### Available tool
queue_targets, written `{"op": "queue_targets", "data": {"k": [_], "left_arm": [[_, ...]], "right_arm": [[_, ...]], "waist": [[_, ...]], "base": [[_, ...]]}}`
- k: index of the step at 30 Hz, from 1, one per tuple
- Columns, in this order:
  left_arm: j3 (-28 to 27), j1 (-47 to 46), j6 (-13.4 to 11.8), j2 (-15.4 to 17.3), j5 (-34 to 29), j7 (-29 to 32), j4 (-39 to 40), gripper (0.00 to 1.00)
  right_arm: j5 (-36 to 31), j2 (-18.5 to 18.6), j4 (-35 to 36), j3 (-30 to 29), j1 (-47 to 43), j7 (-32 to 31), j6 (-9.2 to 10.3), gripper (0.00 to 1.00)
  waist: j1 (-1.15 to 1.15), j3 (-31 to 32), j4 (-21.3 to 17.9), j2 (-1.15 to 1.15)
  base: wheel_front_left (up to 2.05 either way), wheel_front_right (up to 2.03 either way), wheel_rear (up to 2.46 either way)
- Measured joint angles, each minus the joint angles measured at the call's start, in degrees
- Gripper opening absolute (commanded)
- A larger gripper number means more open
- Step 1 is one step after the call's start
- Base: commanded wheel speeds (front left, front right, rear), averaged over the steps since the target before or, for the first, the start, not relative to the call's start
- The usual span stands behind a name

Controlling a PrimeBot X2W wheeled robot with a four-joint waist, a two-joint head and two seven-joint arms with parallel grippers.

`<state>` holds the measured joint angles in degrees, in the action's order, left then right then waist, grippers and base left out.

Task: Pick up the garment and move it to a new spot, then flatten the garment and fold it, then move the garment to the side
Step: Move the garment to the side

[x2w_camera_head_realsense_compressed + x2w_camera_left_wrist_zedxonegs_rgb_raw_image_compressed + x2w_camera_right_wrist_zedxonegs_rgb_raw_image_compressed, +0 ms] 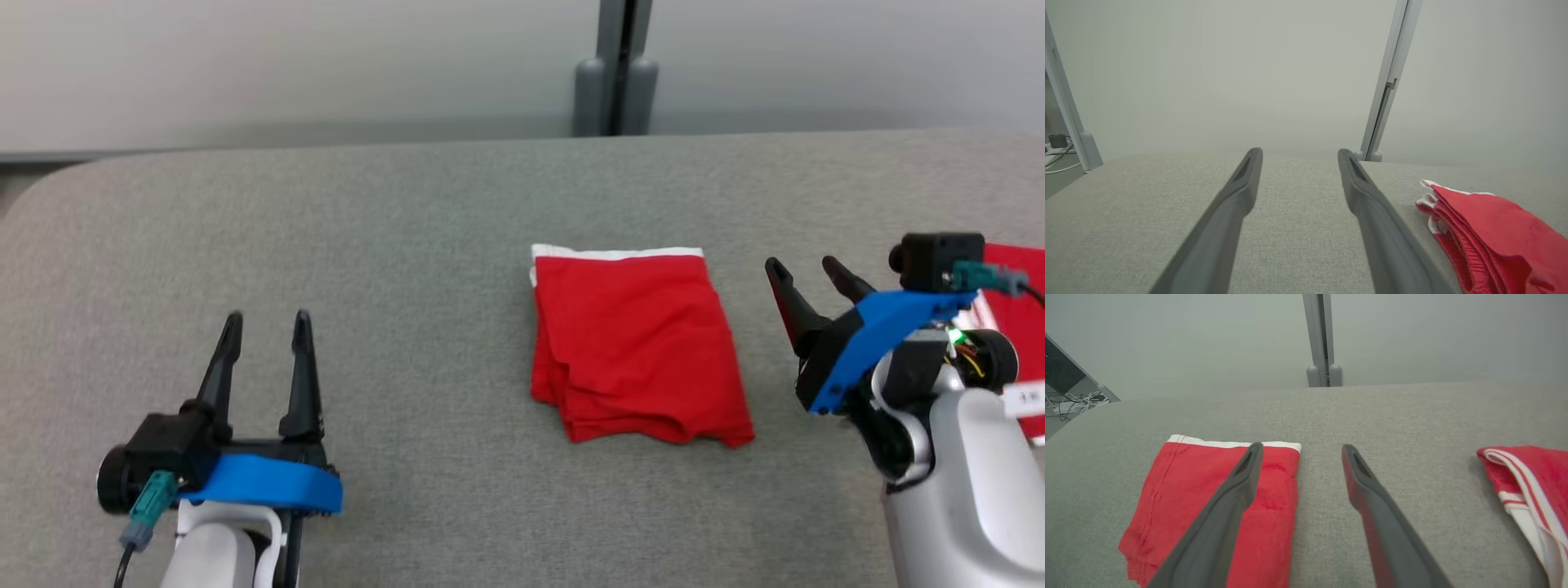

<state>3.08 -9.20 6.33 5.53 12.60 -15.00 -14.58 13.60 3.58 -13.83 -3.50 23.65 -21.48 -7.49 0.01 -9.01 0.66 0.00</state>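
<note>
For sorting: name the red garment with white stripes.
The striped garment at far right; the folded red shorts in the middle show only a white waistband.

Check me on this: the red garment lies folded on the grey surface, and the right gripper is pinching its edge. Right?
Not quite. The red garment does lie folded on the grey surface, but the right gripper is not pinching it: the head view shows it open, beside the garment and apart from it.
</note>
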Motion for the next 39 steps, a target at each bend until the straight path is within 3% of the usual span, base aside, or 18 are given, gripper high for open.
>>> {"op": "queue_targets", "data": {"k": [2, 6, 14, 15, 17, 21, 24, 29, 37, 39], "left_arm": [[0.8, -1.5, 0.2, -0.1, -0.1, 0.0, 0.2, 1.0], [1.2, -2.7, 0.3, -0.4, -0.1, 0.0, 0.3, 1.0], [0.7, -3.0, 0.4, -0.9, -0.1, 0.0, 0.2, 1.0], [0.5, -3.0, 0.4, -1.0, -0.1, 0.0, 0.2, 1.0], [0.2, -3.0, 0.4, -1.2, -0.1, 0.0, 0.2, 1.0], [-0.2, -3.0, 0.5, -1.5, -0.2, 0.0, 0.3, 1.0], [-0.6, -2.9, 0.6, -1.5, -0.4, 0.0, 0.5, 1.0], [-1.2, -2.7, 0.8, -1.5, -0.5, 0.0, 1.7, 1.0], [-0.8, -3.9, 0.8, -0.4, -1.6, -0.1, 4.2, 1.0], [-0.4, -4.0, 0.8, -0.1, -2.0, -0.1, 4.5, 1.0]], "right_arm": [[-0.5, -0.1, -4.0, -1.2, 2.6, -4.7, 0.0, 1.0], [-1.0, -0.6, -10.4, -2.2, 7.0, -8.3, 0.0, 1.0], [0.0, -0.4, -18.8, 0.1, 8.7, -9.7, 0.01, 1.0], [0.4, -0.3, -19.1, 1.1, 8.8, -9.8, 0.03, 0.87], [1.2, -0.1, -19.0, 3.4, 8.8, -10.0, 0.09, 0.0], [2.3, -0.4, -16.9, 8.7, 8.7, -10.5, 0.09, 0.0], [2.4, 1.9, -13.7, 14.0, 8.9, -11.2, 0.0, 0.0], [4.3, 11.2, -7.0, 25.1, 13.4, -12.3, 0.0, 0.0], [14.0, 28.5, 0.8, 41.1, 26.1, -15.0, -0.04, 0.0], [16.1, 32.0, 0.9, 42.8, 29.2, -14.9, -0.04, 0.0]], "waist": [[0.0, -1.4, 1.2, 0.0], [0.01, -4.3, 3.4, 0.0], [0.01, -7.4, 6.1, 0.0], [0.0, -7.5, 6.0, 0.0], [0.0, -7.4, 5.5, 0.0], [0.0, -7.3, 3.8, 0.0], [0.0, -7.3, 1.8, 0.0], [-0.01, -8.1, -2.9, 0.0], [0.0, -11.1, -12.0, 0.0], [0.0, -11.8, -14.0, 0.0]], "base": [[0.0, 0.0, 0.0], [0.0, 0.0, 0.0], [0.0, 0.0, 0.0], [0.0, 0.0, 0.0], [0.0, 0.0, 0.0], [0.0, 0.0, 0.0], [0.0, 0.0, 0.0], [0.0, 0.0, 0.0], [0.0, 0.0, 0.0], [0.0, 0.0, 0.0]]}}
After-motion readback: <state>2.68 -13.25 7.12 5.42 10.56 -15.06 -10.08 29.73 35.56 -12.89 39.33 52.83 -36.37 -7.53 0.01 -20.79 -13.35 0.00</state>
